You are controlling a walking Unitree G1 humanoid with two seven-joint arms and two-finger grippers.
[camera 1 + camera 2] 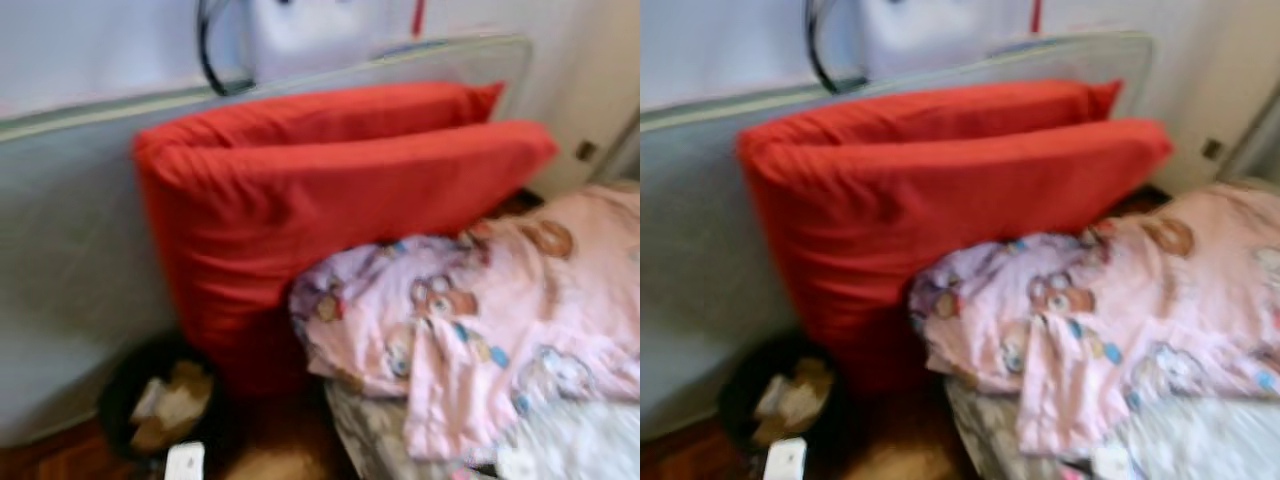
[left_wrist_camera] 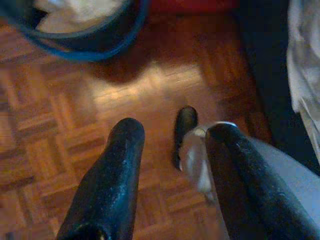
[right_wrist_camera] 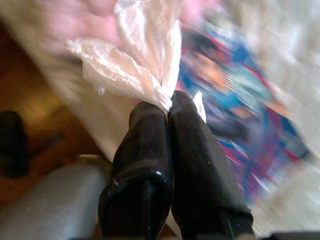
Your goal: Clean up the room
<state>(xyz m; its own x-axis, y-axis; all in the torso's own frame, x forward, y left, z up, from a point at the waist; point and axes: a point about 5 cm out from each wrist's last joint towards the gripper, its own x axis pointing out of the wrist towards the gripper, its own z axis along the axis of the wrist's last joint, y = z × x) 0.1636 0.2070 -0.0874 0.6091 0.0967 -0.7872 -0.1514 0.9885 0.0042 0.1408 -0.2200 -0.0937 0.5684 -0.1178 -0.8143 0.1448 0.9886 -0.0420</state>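
My right gripper [image 3: 167, 102] is shut on a crumpled clear plastic wrapper [image 3: 135, 55], which sticks out past the fingertips over the edge of a bed with a colourful patterned sheet [image 3: 240, 115]. My left gripper [image 2: 175, 129] hangs open over the parquet floor [image 2: 60, 125] with nothing between its fingers. A round black bin [image 1: 125, 385] holding crumpled paper stands on the floor at the foot of the red cushion; its dark rim [image 2: 100, 42] lies just beyond the left fingers. The head views are blurred.
A big folded red cushion leans against a grey upright mattress [image 1: 70, 250]. A pink cartoon-print blanket [image 1: 500, 300] is heaped on the bed at the right. A small white part of my left arm shows by the bin. A dark object [image 2: 185, 127] rests on the floor.
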